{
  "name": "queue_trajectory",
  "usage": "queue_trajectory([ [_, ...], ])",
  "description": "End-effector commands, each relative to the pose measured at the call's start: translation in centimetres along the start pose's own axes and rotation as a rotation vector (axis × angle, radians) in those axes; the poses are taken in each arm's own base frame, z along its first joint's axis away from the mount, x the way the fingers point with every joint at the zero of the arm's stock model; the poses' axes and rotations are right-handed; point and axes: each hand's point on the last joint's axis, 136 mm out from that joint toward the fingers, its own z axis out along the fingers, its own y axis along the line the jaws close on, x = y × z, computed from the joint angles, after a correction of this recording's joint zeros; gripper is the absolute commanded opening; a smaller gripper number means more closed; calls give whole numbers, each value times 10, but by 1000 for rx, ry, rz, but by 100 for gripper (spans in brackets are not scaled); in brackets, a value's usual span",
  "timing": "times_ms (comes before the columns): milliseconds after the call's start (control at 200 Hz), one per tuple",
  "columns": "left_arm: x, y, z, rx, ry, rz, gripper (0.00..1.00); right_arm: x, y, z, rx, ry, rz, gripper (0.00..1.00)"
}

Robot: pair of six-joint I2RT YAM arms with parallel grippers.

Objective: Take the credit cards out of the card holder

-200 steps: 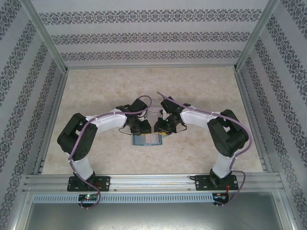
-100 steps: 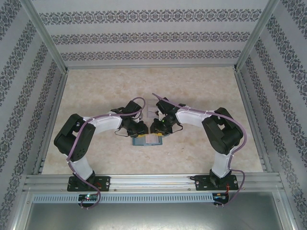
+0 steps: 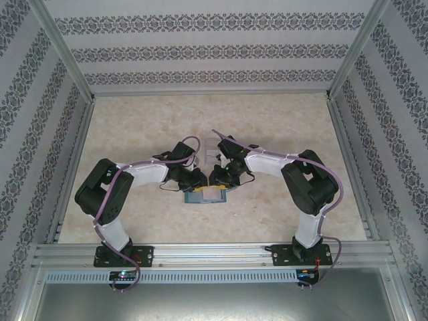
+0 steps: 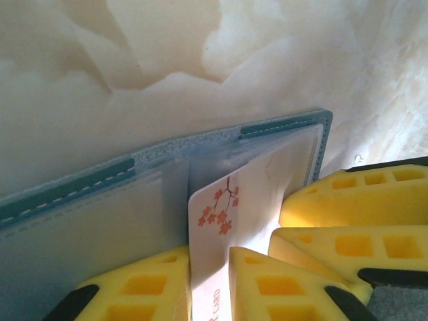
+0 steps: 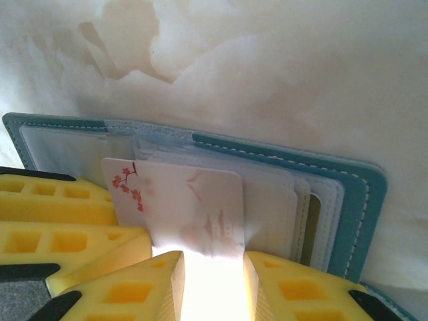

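Left gripper (image 4: 208,267) is closing on a blossom-printed credit card (image 4: 221,207) half out of the card holder (image 4: 73,190) ahead; right gripper (image 5: 212,257) beside it, hold unclear; card not yet free

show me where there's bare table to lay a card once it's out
Bare table runs from the arms to the back wall, plus strips beside each side rail and a near patch between the card holder and the base rail. Crowded: the centre, where the left fingers and right fingers meet over it.
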Motion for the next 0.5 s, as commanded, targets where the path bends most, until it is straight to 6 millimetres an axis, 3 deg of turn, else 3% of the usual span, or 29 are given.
queue_trajectory([
  [0,-6,-4,2,42,-8,-10,18,4,-13,7,34,21,16,30],
  [495,0,10,-12,-40,-14,7,10,2,-20,1,49,12,29,30],
])
